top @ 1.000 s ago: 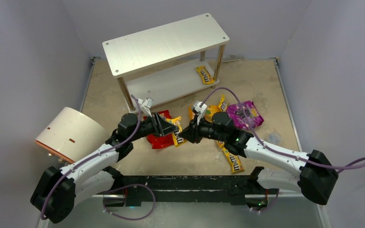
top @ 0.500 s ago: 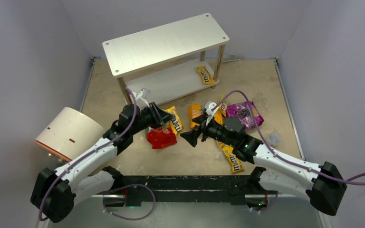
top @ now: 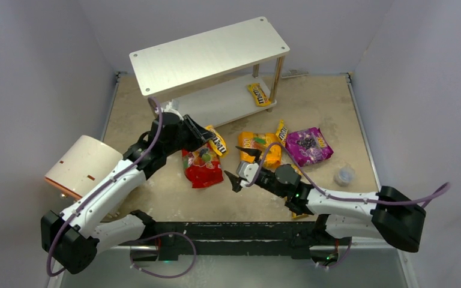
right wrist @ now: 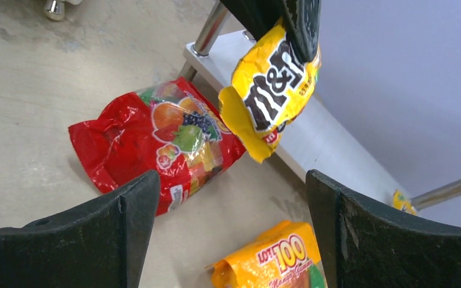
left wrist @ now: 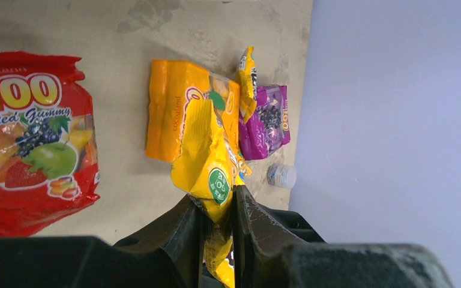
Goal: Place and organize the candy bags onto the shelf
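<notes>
Yellow was the small M&M's packet [top: 218, 143] that the left claw [top: 207, 137] held clamped by one end. It hung in the air just in front of the shelf [top: 210, 55], close to the front edge of the lower board and near the far end of the red bag [top: 203, 169]. The red bag lay flat on the worktop [top: 330, 108].

The right claw [top: 238, 167] had its jaws wide apart and gripped nothing. It hovered well above the worktop between the red bag and the orange bag [top: 257, 144], pointing left.

To the right of the orange bag lay the purple bag [top: 308, 146], with a second yellow packet [top: 281, 131] squeezed between these two. A third yellow packet [top: 259, 94] rested on the lower board of the shelf, near the front right post. Another one lay under the right arm, mostly hidden. A white cylinder [top: 87, 168] lay on its side at the left edge of the worktop, well apart from the bags.
</notes>
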Robot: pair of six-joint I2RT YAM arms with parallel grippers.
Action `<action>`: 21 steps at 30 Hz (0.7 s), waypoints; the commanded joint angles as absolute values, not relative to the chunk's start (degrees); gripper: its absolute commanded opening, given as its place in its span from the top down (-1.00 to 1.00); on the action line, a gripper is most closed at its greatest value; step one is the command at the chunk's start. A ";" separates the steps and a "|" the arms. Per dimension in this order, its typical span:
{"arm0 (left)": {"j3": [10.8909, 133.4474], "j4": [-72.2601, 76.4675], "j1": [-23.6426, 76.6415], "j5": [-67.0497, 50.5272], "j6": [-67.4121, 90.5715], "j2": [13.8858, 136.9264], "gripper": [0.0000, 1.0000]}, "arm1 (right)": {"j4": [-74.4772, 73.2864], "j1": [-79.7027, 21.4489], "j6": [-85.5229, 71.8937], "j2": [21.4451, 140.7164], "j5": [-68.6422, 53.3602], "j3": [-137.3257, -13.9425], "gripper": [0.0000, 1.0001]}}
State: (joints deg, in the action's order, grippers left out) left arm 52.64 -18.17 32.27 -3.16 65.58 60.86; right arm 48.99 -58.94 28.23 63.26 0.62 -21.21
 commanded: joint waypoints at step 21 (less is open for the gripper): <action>47.40 -14.12 32.26 -8.69 72.33 58.49 0.82 | 66.29 -60.29 40.39 73.56 1.76 -26.19 0.12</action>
State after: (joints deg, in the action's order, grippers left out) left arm 48.12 -17.54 32.27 -7.03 71.18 59.33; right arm 63.68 -60.05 40.14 74.85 3.05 -23.79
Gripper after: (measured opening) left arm 0.218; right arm 0.572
